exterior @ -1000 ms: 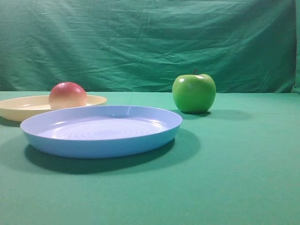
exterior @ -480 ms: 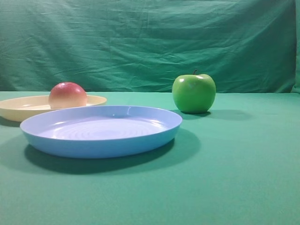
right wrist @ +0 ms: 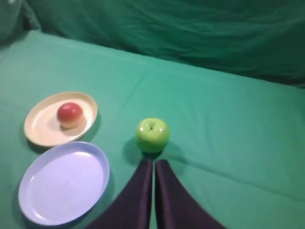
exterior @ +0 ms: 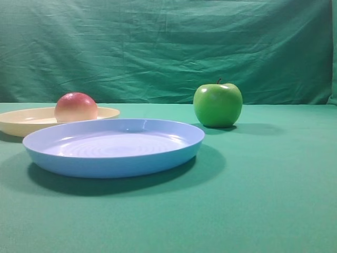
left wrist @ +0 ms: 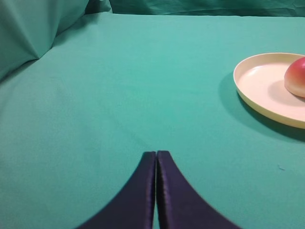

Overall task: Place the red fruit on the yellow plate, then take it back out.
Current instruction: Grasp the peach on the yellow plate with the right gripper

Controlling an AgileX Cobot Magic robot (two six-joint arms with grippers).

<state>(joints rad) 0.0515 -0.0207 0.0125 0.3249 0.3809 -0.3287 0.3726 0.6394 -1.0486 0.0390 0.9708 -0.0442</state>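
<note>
The red fruit (exterior: pixel 76 107) rests on the yellow plate (exterior: pixel 21 122) at the far left of the exterior high view. The right wrist view shows the same fruit (right wrist: pixel 70 114) on that plate (right wrist: pixel 45 131), and in the left wrist view the fruit (left wrist: pixel 296 77) sits at the right edge on the plate (left wrist: pixel 259 81). My left gripper (left wrist: pixel 156 152) is shut and holds nothing, hovering over bare cloth well left of the plate. My right gripper (right wrist: pixel 154 161) is shut and holds nothing, high above the table near the green apple. Neither gripper appears in the exterior high view.
A light blue plate (exterior: pixel 113 163) lies in front of the yellow one, also seen from the right wrist (right wrist: pixel 64 212). A shiny green apple (exterior: pixel 218 105) stands to the right (right wrist: pixel 152 135). Green cloth covers the table and hangs as a backdrop (exterior: pixel 168 47).
</note>
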